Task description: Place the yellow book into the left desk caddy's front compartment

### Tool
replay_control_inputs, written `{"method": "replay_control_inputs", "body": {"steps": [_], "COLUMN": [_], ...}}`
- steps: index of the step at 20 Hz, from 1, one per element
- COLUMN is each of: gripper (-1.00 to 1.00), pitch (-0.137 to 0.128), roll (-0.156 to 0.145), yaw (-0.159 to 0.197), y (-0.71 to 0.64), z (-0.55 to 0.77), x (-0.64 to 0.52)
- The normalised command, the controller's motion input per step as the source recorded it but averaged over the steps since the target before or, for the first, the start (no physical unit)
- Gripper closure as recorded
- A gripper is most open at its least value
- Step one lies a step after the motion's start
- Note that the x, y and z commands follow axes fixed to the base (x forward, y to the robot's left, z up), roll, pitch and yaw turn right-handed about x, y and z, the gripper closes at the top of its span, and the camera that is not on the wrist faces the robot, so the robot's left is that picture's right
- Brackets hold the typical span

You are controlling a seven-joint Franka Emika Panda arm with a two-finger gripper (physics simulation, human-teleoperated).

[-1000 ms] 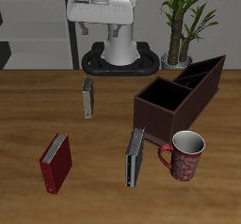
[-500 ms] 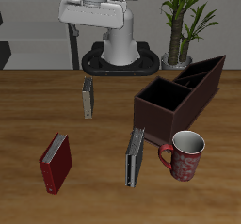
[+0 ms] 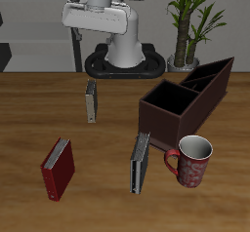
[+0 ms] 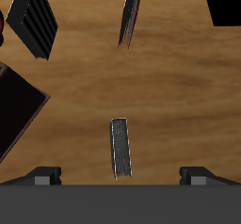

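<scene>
Overhead, wrist view shows yellow book [image 4: 119,147] edge-on, pincer [image 4: 119,176] wide open, empty, hidden in exterior view.

The arm [image 3: 109,17] is glossy white with rounded segments and grey joints, rising from a white pedestal on a black round base plate [image 3: 125,63]. The hand [image 4: 120,179] shows dark grey fingertips.

Warm wood-grain tabletop [image 3: 39,114], smooth with a soft sheen. Glossy red mug [image 3: 190,162]; matt dark maroon walls on the caddy [image 3: 186,102].
</scene>
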Motion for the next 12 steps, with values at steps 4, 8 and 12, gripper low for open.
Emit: {"method": "replay_control_inputs", "body": {"steps": [4,8,12], "gripper": [-1.00,-1.00,-1.00], "pitch": [0.009,0.004,0.051], "roll": [0.006,-0.005,-0.010], "yaw": [0.004,0.004,-0.006], "y": [0.06,0.01,-0.08], "z": [-0.10,-0.10,-0.16], "x": [-0.06,-0.03,0.11]}}
